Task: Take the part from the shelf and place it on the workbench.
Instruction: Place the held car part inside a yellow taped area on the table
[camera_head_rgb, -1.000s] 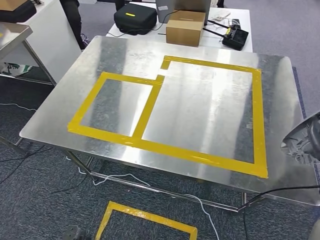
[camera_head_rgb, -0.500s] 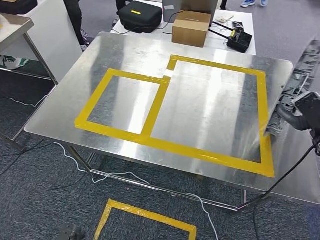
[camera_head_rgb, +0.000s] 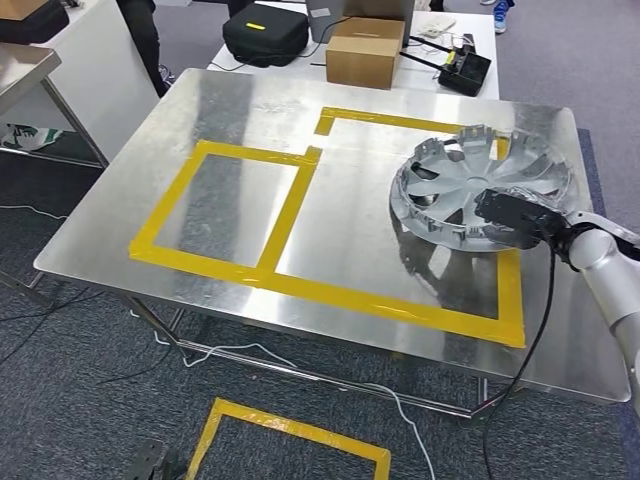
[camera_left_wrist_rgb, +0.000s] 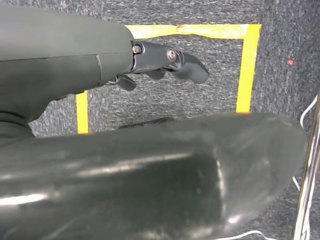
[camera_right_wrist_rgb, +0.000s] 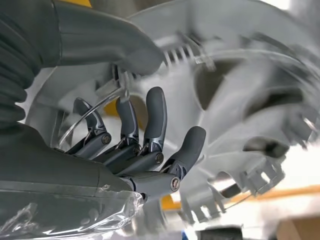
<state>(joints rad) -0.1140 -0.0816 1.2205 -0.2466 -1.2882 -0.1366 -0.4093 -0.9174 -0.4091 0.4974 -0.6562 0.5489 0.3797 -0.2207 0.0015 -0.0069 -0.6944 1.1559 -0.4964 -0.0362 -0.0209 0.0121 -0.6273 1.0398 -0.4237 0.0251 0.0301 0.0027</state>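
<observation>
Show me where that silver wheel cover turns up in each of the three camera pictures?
Head view: the wheel cover is at the right, over the metal table, held at its near edge by the right hand.
Right wrist view: the wheel cover spreads behind the hand's fingers.
Left wrist view: it is not in this picture.
Shared landmark: the yellow tape, also glimpsed in the right wrist view.

The robot's dark grey left hand (camera_left_wrist_rgb: 166, 62) hangs above a grey carpet floor (camera_left_wrist_rgb: 279, 30), holding nothing. Yellow tape (camera_left_wrist_rgb: 247, 65) makes a box shape on the carpet.
</observation>
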